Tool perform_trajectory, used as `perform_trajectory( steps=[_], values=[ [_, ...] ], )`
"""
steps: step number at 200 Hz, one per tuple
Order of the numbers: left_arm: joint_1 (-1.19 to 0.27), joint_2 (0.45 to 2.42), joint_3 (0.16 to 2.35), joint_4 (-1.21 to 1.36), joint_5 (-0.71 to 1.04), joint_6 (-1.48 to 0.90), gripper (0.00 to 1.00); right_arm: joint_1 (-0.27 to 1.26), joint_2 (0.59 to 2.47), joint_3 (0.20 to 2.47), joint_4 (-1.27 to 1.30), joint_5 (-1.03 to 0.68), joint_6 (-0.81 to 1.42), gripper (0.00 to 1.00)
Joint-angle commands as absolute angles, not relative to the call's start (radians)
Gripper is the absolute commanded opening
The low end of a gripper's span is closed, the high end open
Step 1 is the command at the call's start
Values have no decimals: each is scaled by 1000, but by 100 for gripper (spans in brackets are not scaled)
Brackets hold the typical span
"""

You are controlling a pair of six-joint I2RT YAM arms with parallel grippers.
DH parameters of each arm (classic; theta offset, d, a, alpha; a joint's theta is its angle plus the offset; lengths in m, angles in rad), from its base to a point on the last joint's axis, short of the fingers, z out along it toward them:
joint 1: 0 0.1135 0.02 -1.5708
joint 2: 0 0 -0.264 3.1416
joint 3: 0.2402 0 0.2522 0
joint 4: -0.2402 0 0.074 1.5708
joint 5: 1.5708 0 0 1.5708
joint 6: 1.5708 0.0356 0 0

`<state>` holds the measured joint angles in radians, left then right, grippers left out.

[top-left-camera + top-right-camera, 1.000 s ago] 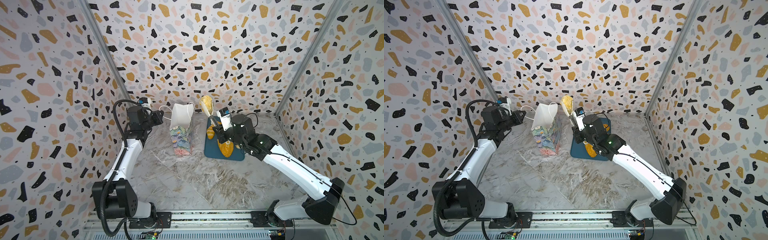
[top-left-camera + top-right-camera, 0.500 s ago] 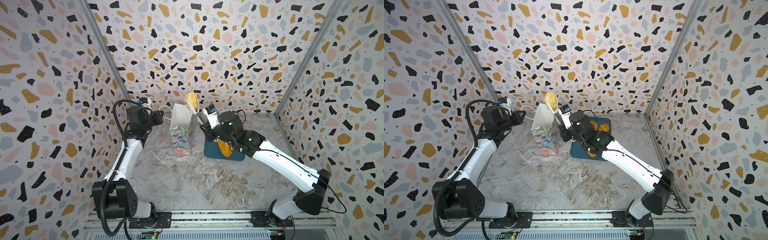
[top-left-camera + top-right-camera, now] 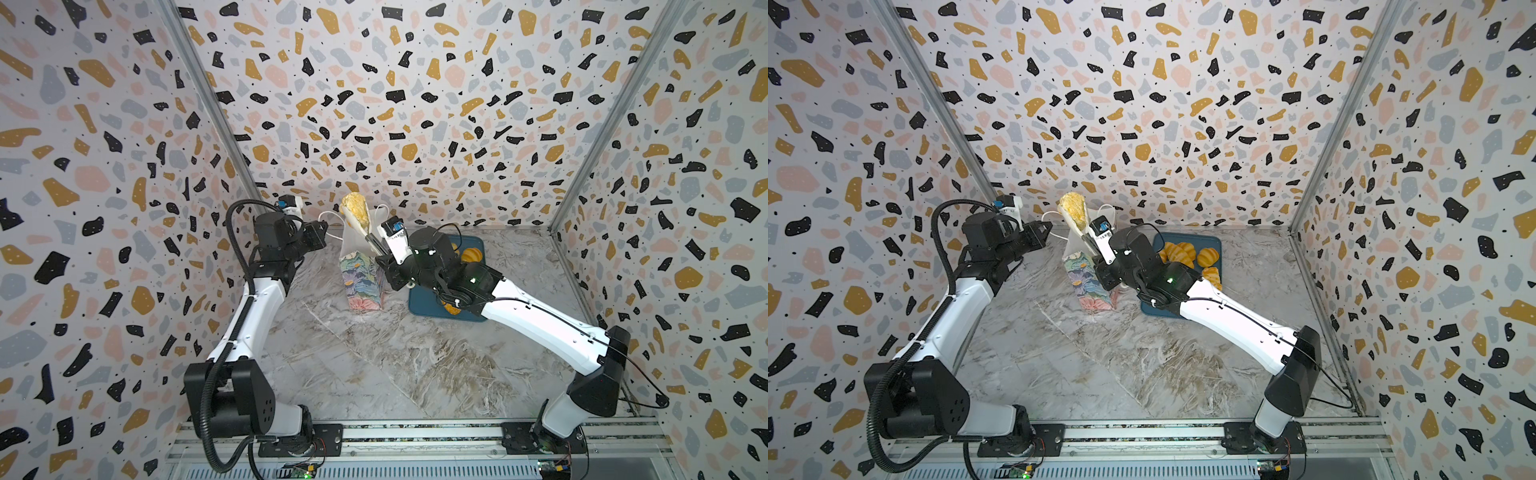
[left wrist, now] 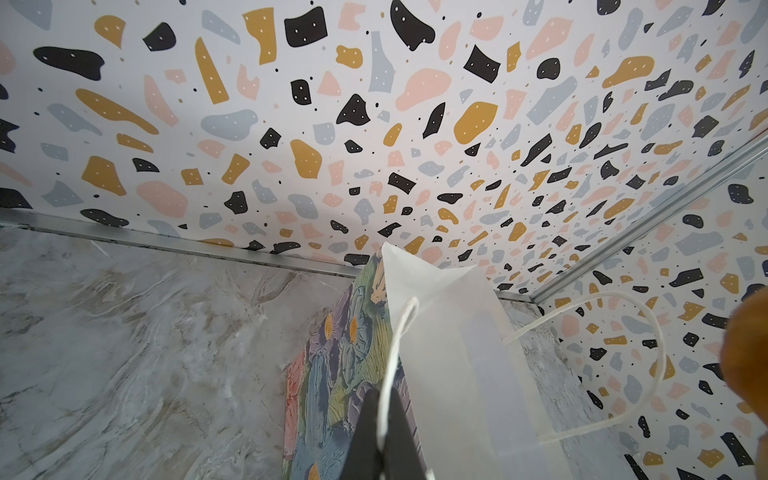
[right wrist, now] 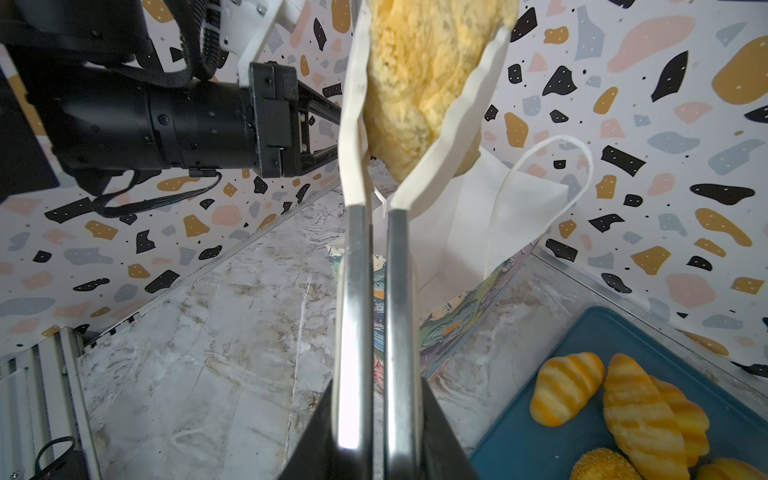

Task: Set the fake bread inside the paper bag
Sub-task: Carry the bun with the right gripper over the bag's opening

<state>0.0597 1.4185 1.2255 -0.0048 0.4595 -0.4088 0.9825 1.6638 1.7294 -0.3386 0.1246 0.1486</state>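
The right gripper (image 5: 376, 419) is squeezing a pair of steel tongs (image 5: 356, 311), fingers pressed tight on the handles. Out past the fingertips, the tongs' white tips are clamping the pale yellow lumpy toy bun (image 5: 415, 83) (image 3: 355, 212), which is hanging just above the open top of the tall floral-printed paper bag (image 3: 361, 278). The left gripper (image 4: 382, 436) is pinching the bag's white cord handle (image 4: 395, 353) between closed fingers, bag directly ahead. Striped golden toy croissants (image 5: 640, 415) are lying on the flat dark-blue tray (image 5: 590, 332), beside the right fingers.

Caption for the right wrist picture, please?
Tongs in the right pincer hold a pale bun near the paper bag; croissants on blue tray.
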Motion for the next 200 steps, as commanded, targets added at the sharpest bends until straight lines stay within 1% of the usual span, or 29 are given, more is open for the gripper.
perform_trajectory(
  steps=[1,111,149,184,200],
  values=[
    [58,1404,1219,38,471,-413,0,990,1678,1814,-342,142,147,28],
    [58,1403,1220,32,464,-409,0,986,1783,1885,-485,241,183,29],
    [58,1401,1222,32,464,-407,0,980,1792,1896,-528,271,203,29],
    [58,1400,1220,32,464,-408,0,974,1786,1895,-548,281,215,32],
    [58,1402,1221,31,464,-408,0,971,1782,1893,-556,290,219,37]
  ],
)
